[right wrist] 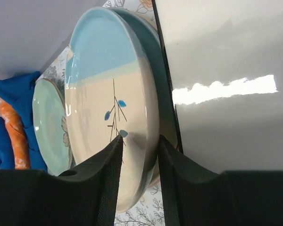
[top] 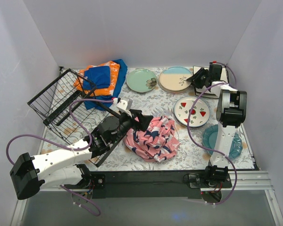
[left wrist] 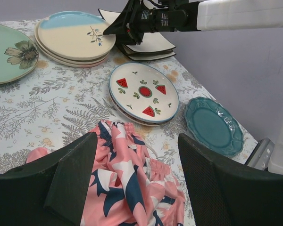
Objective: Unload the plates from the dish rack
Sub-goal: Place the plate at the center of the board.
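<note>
The black wire dish rack [top: 56, 101] stands tilted at the left, and I see no plates in it. On the table lie a mint green flower plate [top: 141, 80], a cream-and-blue plate [top: 175, 79] on top of a stack, a cream square plate [top: 205, 90], a white plate with red marks [top: 192, 111] and a teal plate [top: 221, 141]. My right gripper [right wrist: 140, 139] is closed on the rim of the cream-and-blue plate [right wrist: 104, 84], which rests on its stack. My left gripper [left wrist: 136, 141] is open and empty high above the pink patterned cloth [left wrist: 132, 183].
Folded blue-orange cloths [top: 101, 77] lie at the back beside the rack. The pink cloth [top: 151, 136] is heaped at the table's middle front. The right arm [top: 228, 113] rises over the teal plate. Grey walls close in three sides.
</note>
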You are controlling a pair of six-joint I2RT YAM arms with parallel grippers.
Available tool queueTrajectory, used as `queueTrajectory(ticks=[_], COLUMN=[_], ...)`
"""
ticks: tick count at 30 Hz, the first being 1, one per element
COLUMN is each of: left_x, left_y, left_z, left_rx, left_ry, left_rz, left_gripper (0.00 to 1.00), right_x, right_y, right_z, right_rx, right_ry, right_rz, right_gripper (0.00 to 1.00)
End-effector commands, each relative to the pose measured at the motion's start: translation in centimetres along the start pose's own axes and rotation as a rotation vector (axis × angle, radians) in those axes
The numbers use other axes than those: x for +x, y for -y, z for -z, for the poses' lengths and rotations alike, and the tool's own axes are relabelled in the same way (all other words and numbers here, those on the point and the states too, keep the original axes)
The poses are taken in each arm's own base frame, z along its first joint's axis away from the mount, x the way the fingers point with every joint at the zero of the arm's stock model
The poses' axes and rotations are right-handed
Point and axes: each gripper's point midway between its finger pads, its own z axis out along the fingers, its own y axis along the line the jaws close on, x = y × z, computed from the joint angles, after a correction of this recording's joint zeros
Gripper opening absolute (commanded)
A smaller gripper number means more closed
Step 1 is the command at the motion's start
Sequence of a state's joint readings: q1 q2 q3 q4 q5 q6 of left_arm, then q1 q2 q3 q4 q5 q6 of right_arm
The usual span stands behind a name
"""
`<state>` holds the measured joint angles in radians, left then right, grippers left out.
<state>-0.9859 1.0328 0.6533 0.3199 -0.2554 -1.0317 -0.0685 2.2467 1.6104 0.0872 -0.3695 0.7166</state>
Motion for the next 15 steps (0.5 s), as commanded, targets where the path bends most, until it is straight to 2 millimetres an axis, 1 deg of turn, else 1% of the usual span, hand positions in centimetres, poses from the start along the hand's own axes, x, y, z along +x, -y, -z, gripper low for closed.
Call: queueTrajectory(ticks=[1,2,5,10,12,13,15], left_x=[-1.0,-0.9,-0.9,-0.9,-0.8,-0.9,-0.9], left_y=[0.0,0.0,0.1,0.1,0.0,0.0,0.0], left_z=[0.3,0.3,0.2,0.3,0.3,0.3,0.3], left_rx=[-0.012,-0.014,-0.011,-0.012,-0.014,-0.015,-0.018], left_ry=[0.027,0.026,0.023,0.024,0.023,0.025,0.025], left_rz=[-0.014,-0.017,-0.016,-0.019,-0.021,-0.021,-0.022], left_gripper=[0.68,0.68,0.68,0.68,0.68,0.68,0.68], right_x=[-2.2,-2.1,-2.2,-2.2,-2.2,-2.3,-2.4], right_y=[-1.8,-1.9,-2.1,-2.4,-2.4,-2.5,-3.0], right_z=[1.9,2.0,2.3,2.5,2.4,2.5,2.8], right_rx=[0.023,0.023,0.02,0.012,0.01,0.008,0.001], right_ry=[0.048,0.046,0.048,0.045,0.041,0.043,0.048], right_rz=[0.08,0.085,0.098,0.107,0.107,0.108,0.114], right_gripper=[0.41,0.38,0.34,0.31,0.25,0.24,0.23])
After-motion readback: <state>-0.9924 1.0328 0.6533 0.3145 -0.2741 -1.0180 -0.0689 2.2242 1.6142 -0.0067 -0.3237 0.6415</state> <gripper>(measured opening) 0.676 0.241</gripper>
